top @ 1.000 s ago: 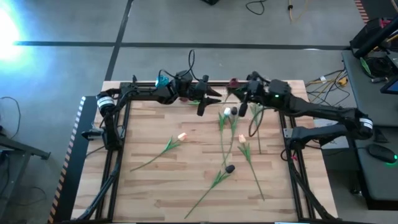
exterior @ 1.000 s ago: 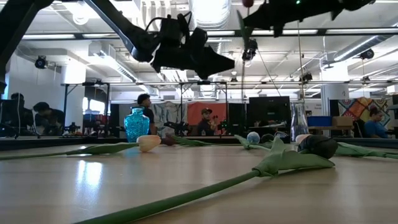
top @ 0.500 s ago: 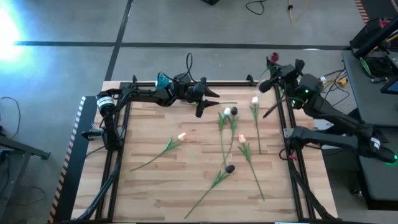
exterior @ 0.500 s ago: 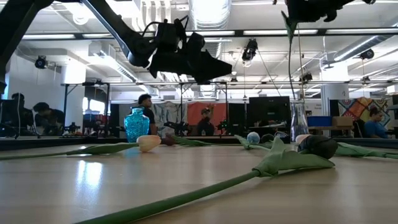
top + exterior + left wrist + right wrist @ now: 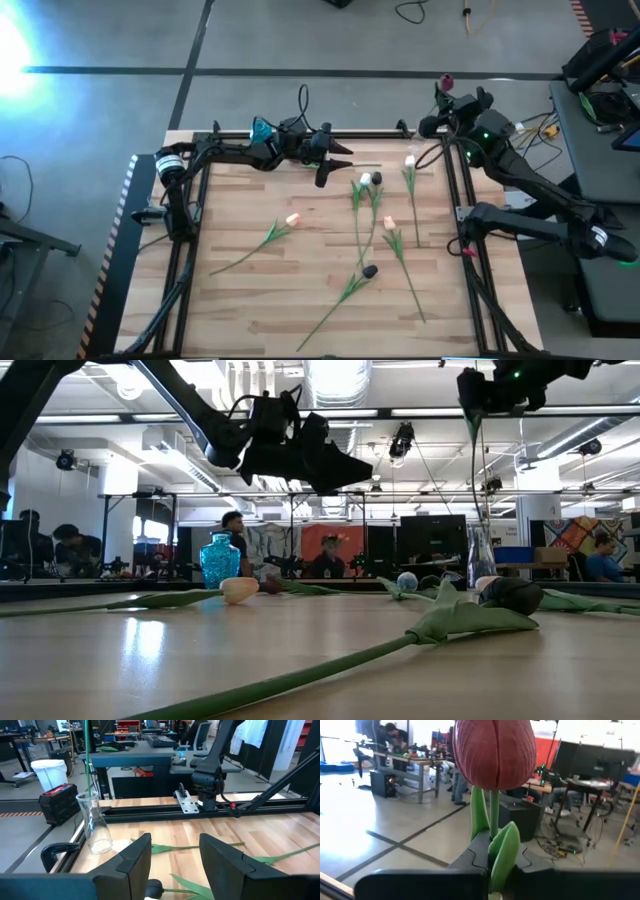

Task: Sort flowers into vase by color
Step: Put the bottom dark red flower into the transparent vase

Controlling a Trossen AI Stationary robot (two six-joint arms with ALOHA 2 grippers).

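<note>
While the right gripper (image 5: 492,865) hangs above the far right corner of the light wooden slatted table (image 5: 250,300), its fingers are clamped on the green stem of a dark pink artificial tulip (image 5: 494,752), held upright over the clear glass vase (image 5: 95,822). Near the blue glass vase (image 5: 219,560), the left gripper (image 5: 172,852) waits with fingers parted and empty. Other tulips (image 5: 372,205) lie scattered on the table.
</note>
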